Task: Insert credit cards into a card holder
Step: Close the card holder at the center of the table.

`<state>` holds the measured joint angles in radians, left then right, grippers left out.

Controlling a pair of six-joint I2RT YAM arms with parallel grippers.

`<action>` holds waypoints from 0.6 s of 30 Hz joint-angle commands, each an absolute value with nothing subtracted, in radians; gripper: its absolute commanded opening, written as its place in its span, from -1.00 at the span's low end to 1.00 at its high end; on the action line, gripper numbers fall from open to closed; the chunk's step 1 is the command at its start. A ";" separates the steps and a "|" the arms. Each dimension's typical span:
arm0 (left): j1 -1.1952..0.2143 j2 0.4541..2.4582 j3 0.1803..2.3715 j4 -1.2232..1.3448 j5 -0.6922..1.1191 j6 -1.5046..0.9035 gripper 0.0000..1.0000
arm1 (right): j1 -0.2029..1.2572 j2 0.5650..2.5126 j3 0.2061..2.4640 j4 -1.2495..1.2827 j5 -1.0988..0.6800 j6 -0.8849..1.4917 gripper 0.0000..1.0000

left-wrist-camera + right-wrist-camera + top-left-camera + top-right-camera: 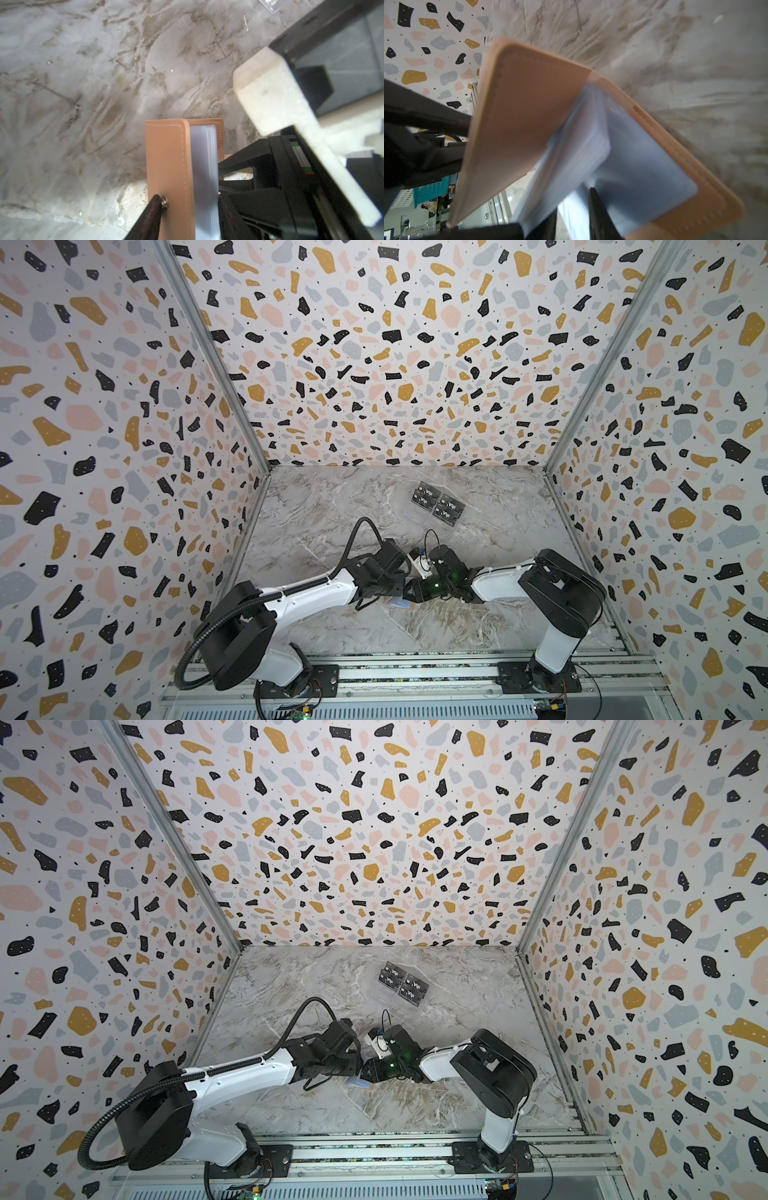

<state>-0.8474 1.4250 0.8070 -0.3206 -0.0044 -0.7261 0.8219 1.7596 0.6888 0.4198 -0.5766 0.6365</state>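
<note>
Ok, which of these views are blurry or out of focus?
Right wrist view: the card holder is soft, its clear sleeves smeared. Left wrist view: the card holder is fairly sharp, the white block near the lens out of focus. Both top views: sharp, the Vip cards legible.

The left arm (307, 593) and right arm (498, 581) have glossy white link shells between bulky, rounded black joint housings, and each stands on a black base plate (513, 678) fixed with screws. A ribbed black cable conduit (299, 585) runs along the left arm. The right wrist carries a white camera mount (420, 563) and a small green light (436, 584).
</note>
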 commanded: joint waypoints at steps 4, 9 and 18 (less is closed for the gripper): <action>-0.854 1.427 0.760 -0.225 0.039 -0.745 -0.06 | 0.817 1.601 0.655 0.237 -0.466 0.584 -0.39; -0.856 1.423 0.764 -0.230 0.016 -0.735 -0.06 | 0.816 1.510 0.641 0.175 -0.425 0.568 -0.26; -0.901 1.466 0.769 -0.155 0.063 -0.703 -0.06 | 0.749 1.354 0.575 0.132 -0.417 0.599 -0.14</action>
